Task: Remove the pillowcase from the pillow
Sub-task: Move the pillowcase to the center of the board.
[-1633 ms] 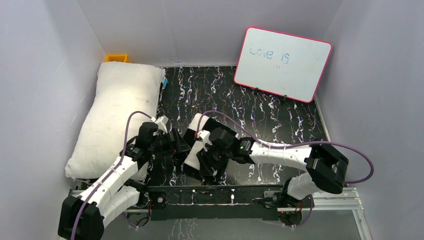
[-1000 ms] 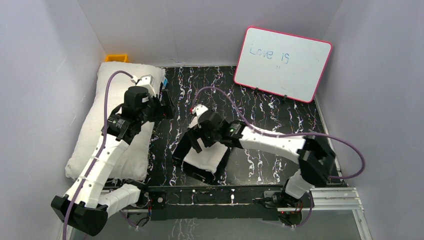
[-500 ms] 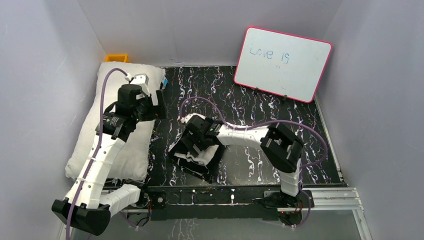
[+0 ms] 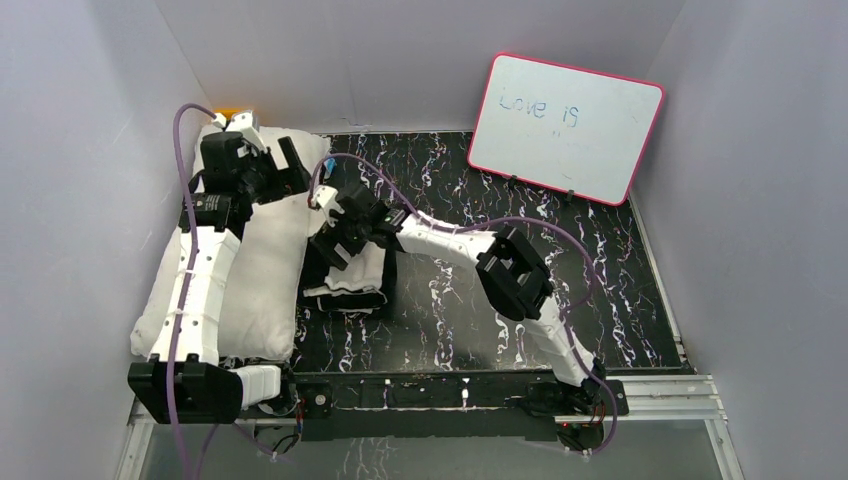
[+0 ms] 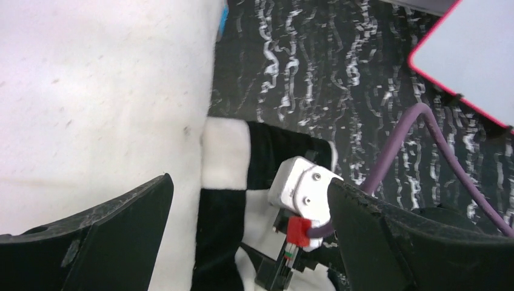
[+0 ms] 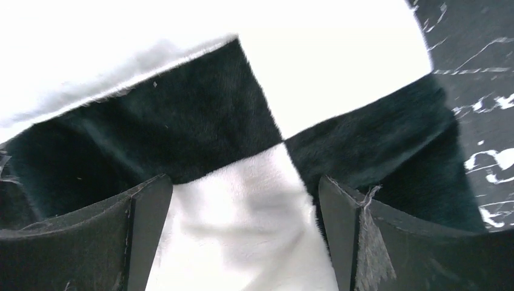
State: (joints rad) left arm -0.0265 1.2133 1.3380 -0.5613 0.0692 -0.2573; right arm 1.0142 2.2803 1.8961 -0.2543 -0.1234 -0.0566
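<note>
Floppy, fuzzy checkered pillowcase (image 4: 352, 272) has been dragged up beside the plump white pillow (image 4: 240, 270). Both the left gripper (image 4: 296, 166) and right gripper (image 4: 336, 236) are held spread wide, nothing pinched.

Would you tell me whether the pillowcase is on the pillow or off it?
Off: the pillowcase lies bunched beside the bare white pillow.

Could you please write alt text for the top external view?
A bare white pillow lies beside the bundled checkered pillowcase. The left end effector hangs open over the pillow, the right end effector open over the pillowcase.
</note>
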